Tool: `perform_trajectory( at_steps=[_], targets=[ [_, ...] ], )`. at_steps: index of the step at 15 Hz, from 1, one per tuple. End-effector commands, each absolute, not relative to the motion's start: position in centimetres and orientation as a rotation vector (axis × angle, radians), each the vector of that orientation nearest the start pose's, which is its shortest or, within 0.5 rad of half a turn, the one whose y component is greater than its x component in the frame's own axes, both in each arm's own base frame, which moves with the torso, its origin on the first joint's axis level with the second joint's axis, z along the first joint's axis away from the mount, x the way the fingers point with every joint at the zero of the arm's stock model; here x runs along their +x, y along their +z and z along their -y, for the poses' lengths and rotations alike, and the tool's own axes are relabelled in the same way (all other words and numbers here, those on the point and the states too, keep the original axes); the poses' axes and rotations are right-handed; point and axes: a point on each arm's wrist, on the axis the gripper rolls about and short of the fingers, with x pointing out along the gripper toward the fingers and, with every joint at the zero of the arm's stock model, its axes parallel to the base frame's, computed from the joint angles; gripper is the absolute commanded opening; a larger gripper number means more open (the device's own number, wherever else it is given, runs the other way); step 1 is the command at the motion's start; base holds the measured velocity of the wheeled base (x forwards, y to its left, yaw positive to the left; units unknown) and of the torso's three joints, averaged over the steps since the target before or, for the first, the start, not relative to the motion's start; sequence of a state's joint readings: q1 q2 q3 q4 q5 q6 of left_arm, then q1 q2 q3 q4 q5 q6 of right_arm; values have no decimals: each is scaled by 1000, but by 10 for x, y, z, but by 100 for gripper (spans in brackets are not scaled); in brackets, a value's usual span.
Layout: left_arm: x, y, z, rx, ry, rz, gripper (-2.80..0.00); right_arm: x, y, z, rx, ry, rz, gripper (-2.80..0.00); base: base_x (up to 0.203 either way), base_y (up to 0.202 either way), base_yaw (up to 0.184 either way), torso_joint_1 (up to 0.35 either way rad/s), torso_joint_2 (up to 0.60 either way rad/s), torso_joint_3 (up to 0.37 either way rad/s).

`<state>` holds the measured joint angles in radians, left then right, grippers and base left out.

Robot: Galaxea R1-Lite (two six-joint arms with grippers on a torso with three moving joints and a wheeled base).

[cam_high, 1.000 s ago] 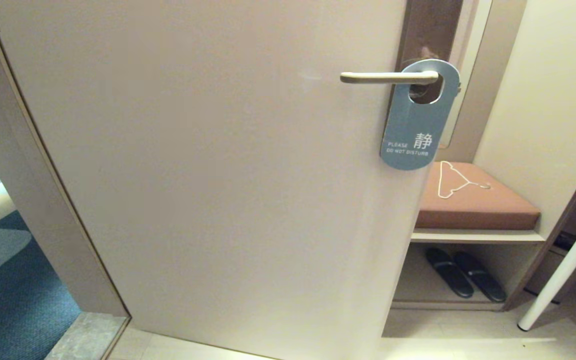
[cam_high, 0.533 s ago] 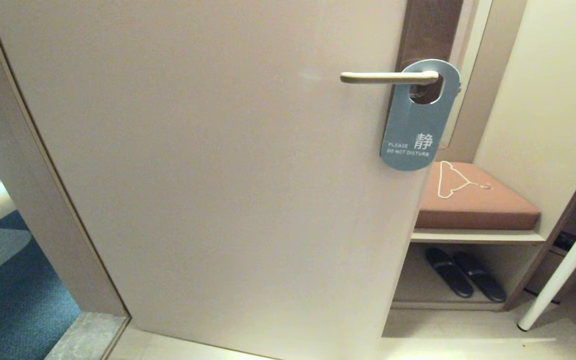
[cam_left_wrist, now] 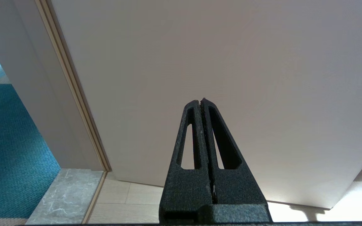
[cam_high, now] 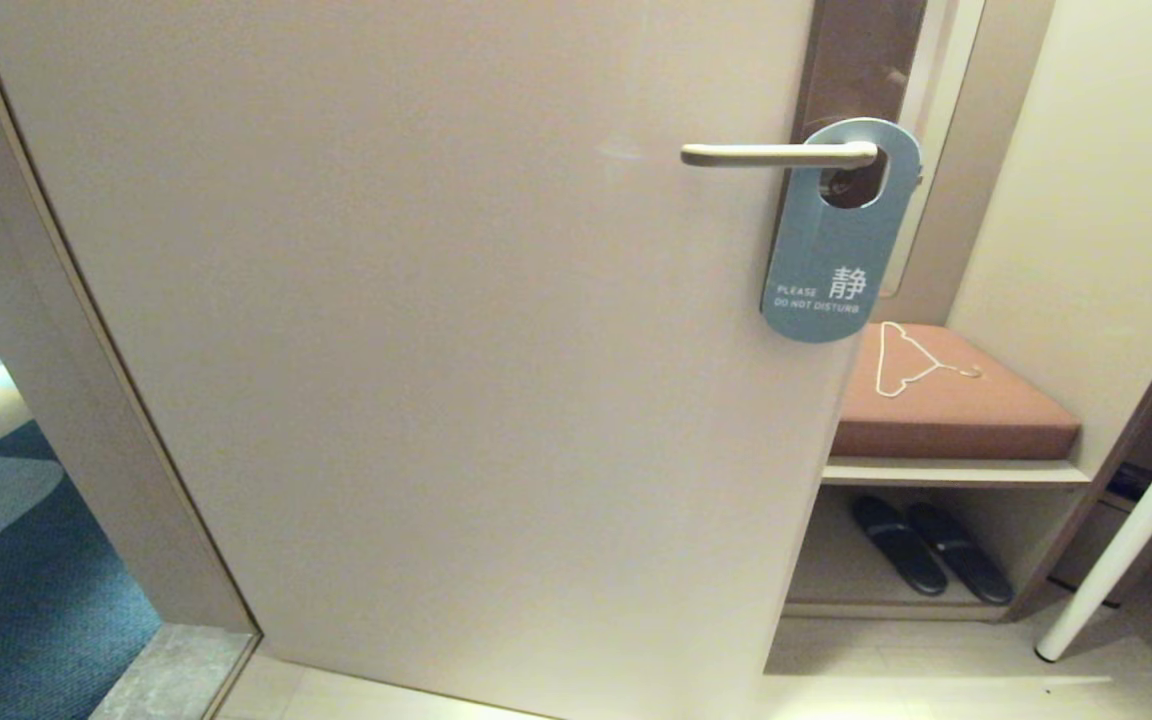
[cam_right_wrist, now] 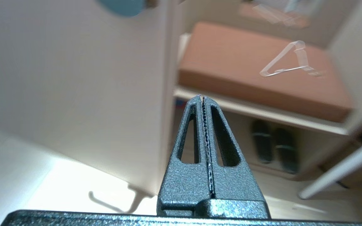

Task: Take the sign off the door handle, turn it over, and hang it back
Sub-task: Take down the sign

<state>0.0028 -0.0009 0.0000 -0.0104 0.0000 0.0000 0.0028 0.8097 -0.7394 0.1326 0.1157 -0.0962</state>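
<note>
The blue-grey sign [cam_high: 833,240] hangs by its oval hole on the door handle [cam_high: 778,154], its PLEASE DO NOT DISTURB face outward. The left gripper [cam_left_wrist: 202,101] faces the door [cam_high: 436,350], fingers clenched on nothing. The right gripper [cam_right_wrist: 202,97], likewise pinched together and empty, points toward the door's edge, below the sign.

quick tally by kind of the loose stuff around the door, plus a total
sign: 1, hanging on the door handle
wire hanger: 1, on the brown cushion
slippers: 2, under the bench
total: 4
</note>
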Motion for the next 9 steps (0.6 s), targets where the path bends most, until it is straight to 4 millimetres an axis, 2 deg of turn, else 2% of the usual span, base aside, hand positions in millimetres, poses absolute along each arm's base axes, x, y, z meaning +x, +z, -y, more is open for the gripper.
perform_trajectory(
  at_steps=[1, 4, 7, 9],
  targets=[
    [-23, 77, 0, 0, 3, 11, -280, 100, 254, -4, -74, 191, -276, -280, 0, 0, 0, 0, 0, 0],
    [-23, 77, 0, 0, 3, 11, -280, 131, 258, -7, -73, 296, -281, -280, 0, 0, 0, 0, 0, 0],
    [-23, 77, 0, 0, 3, 11, -280, 164, 267, -6, -71, 306, -300, -280, 0, 0, 0, 0, 0, 0],
    [-23, 77, 0, 0, 3, 11, -280, 182, 279, 3, -63, 265, -302, -280, 0, 0, 0, 0, 0, 0]
  ],
)
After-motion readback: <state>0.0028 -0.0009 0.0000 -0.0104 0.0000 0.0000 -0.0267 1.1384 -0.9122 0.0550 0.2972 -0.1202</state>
